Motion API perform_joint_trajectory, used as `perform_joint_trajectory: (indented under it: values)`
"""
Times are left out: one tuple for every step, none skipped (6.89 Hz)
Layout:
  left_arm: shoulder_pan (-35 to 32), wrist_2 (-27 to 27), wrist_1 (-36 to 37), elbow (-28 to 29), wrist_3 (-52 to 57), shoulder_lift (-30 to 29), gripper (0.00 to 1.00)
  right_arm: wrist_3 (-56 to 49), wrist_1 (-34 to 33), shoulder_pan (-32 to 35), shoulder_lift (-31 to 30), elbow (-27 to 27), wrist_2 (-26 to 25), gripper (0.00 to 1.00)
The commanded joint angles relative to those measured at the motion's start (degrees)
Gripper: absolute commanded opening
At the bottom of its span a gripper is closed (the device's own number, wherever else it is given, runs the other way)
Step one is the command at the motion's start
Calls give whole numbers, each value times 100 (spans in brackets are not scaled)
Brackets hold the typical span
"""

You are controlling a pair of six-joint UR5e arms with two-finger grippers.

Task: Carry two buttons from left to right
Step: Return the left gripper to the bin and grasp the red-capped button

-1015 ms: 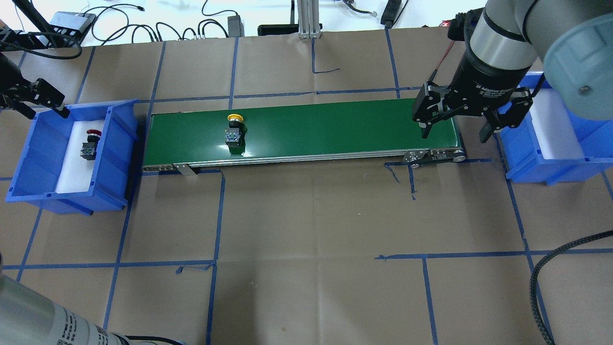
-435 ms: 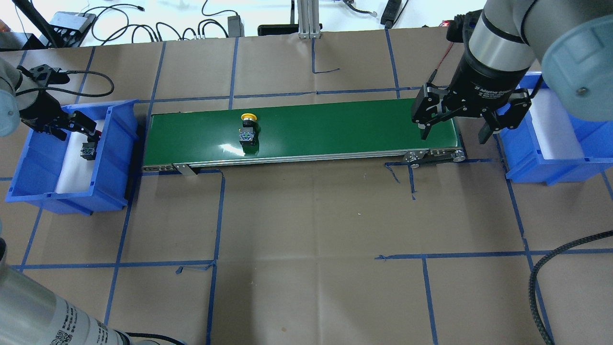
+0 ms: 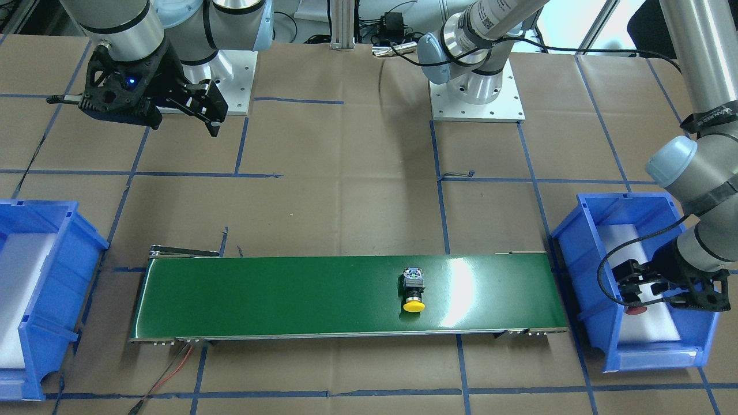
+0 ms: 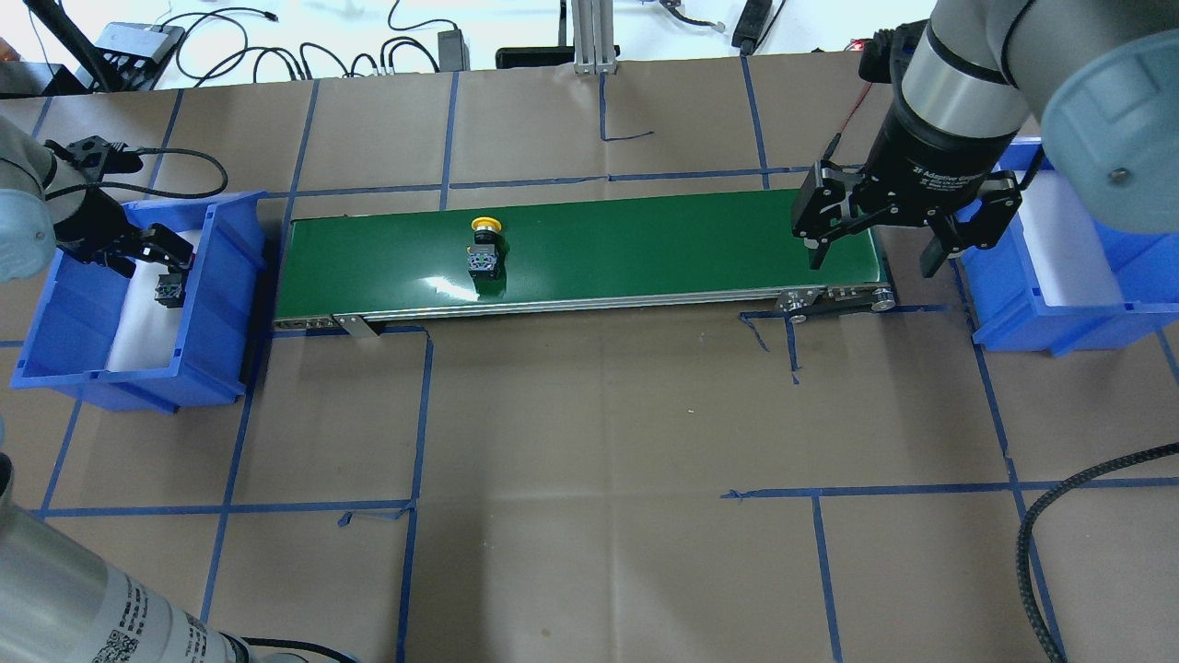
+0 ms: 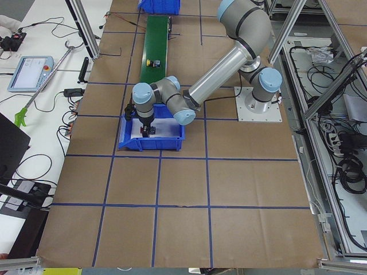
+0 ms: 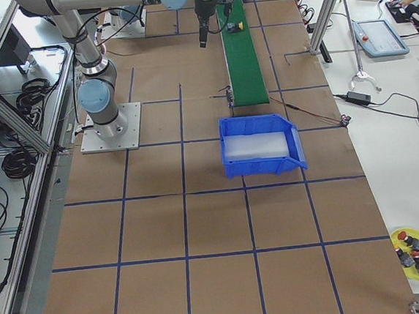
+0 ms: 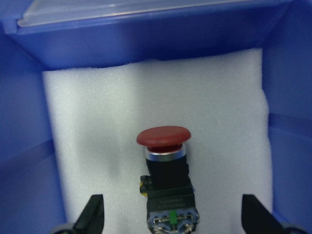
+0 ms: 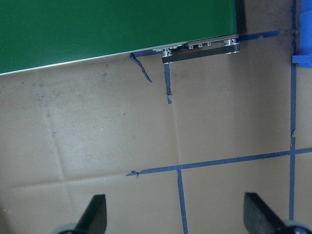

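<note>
Green belt [image 4: 645, 230] has carried the yellow button [image 4: 485, 249] further right, now left of mid-belt. Left gripper [image 7: 174, 217] has dropped into the left blue bin [image 4: 226, 276], fingers spread wide, red button [image 7: 163, 139] lying between them (no contact). Right gripper [image 4: 872, 258] spread, empty, at belt's right end.

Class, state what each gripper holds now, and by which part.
Nothing is held. The left gripper is open, straddling the red button without touching it; the right gripper is open and empty.
</note>
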Motion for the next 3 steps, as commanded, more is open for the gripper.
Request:
perform_joint_trajectory:
  values:
    - [5,-3,84,-16,-9,-64,99,-7,0,0,0,1,7,100]
    - [-4,-20,93,-7,0,-64,96,2,0,8,0,1,-2,100]
    - [-4,-20,84,-7,0,-55,74,-7,0,0,0,1,7,100]
